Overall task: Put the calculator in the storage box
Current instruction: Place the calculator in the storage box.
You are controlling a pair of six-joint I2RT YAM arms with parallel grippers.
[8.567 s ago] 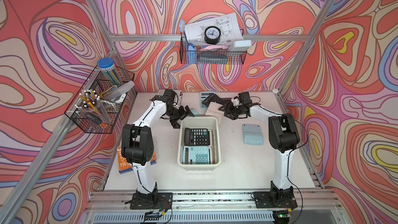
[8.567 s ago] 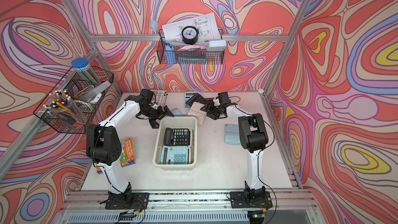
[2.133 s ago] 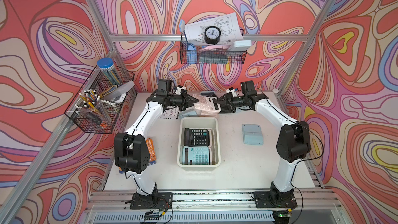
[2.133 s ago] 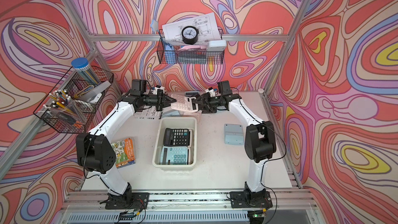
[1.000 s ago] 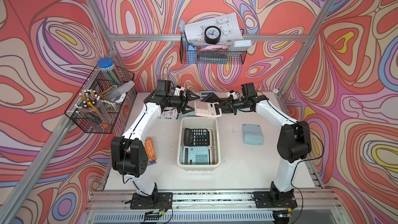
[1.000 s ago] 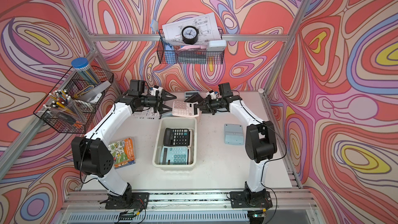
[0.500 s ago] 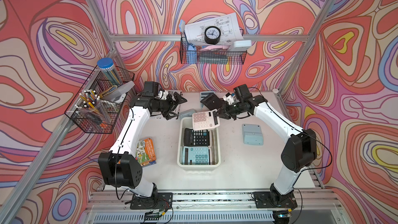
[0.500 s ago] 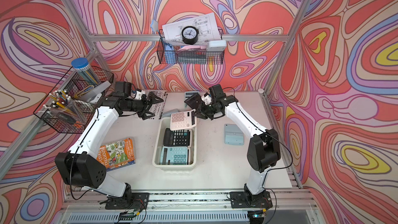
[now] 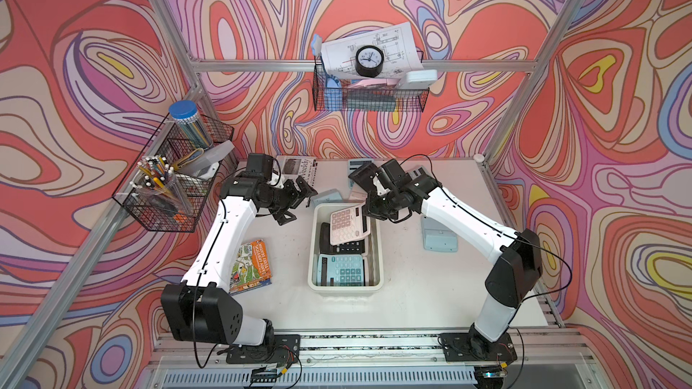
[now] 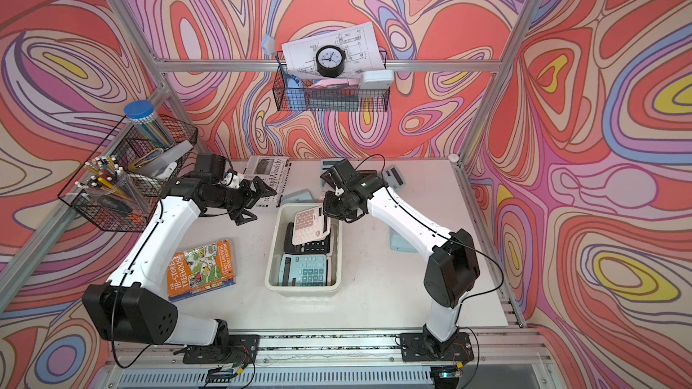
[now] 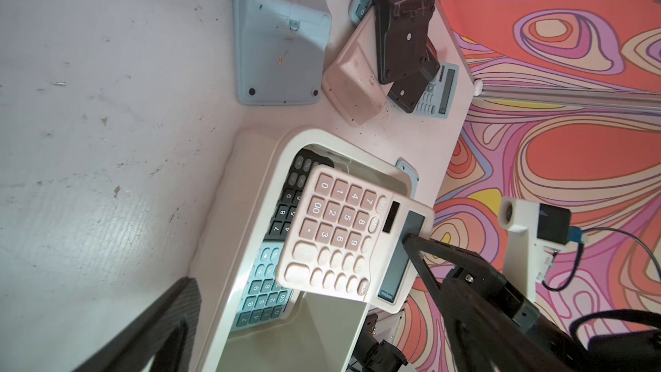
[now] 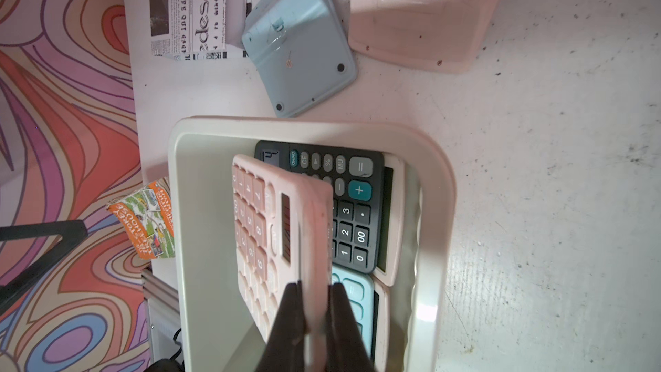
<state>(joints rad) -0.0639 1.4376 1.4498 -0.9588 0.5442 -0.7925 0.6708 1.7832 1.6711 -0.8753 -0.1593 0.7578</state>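
Note:
My right gripper (image 9: 369, 211) is shut on the screen end of a pink calculator (image 9: 346, 226), and the pinch on its edge shows in the right wrist view (image 12: 314, 288). The calculator (image 11: 339, 237) hangs tilted, keys up, over the far half of the cream-white storage box (image 9: 344, 288), above a black calculator (image 9: 346, 248). Whether the two touch I cannot tell. A teal calculator (image 9: 340, 271) lies in the near half. My left gripper (image 9: 296, 203) is open and empty, left of the box's far corner; both fingers show in the left wrist view.
Face-down calculators lie behind the box: a blue one (image 9: 329, 194) and a pink one (image 11: 354, 91), with more at the back edge. Another blue one (image 9: 440, 239) lies right of the box. A book (image 9: 251, 261) lies left, a newspaper (image 9: 299, 166) at the back. Wire baskets (image 9: 172, 185) hang on the walls.
The right gripper has carried the pink calculator forward and down over the box. The left gripper has opened wide and drawn back to the left, away from the calculator.

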